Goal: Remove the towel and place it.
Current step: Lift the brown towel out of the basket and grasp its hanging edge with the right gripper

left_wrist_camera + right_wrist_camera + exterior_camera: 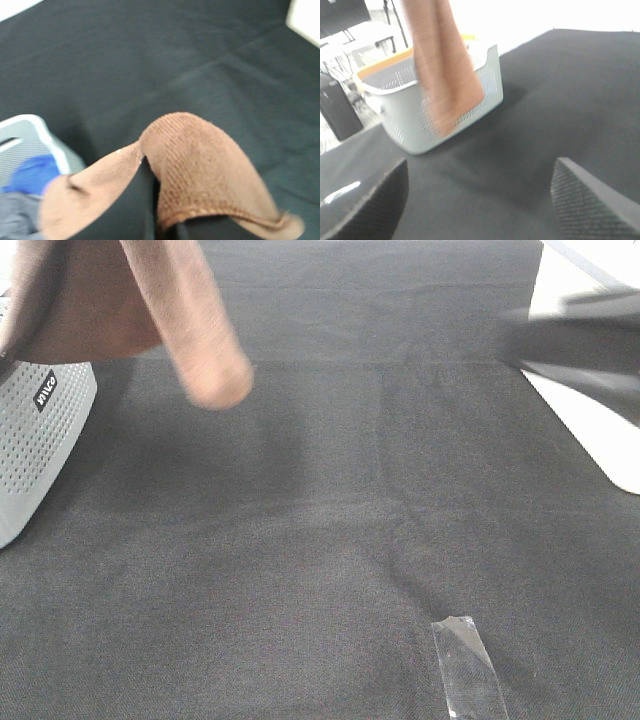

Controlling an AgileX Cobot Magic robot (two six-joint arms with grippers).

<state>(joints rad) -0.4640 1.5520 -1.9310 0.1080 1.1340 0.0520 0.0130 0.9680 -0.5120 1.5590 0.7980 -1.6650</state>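
Note:
The brown towel point(190, 330) hangs in the air at the far left, over the table beside the basket. It also shows in the right wrist view point(442, 65), hanging in front of the basket. In the left wrist view the towel point(200, 165) drapes over my left gripper point(155, 215), which is shut on it; the fingers are mostly hidden by the cloth. My right gripper point(480, 200) is open and empty, high over the dark cloth, well to the right of the towel. The right arm point(580, 345) is a blurred dark shape at the right edge.
A pale perforated laundry basket point(40, 430) stands at the left edge, with a blue cloth point(32, 172) and a grey cloth point(15, 215) inside. The table wears a dark grey cover point(350, 520). A strip of clear tape point(468, 665) lies near the front.

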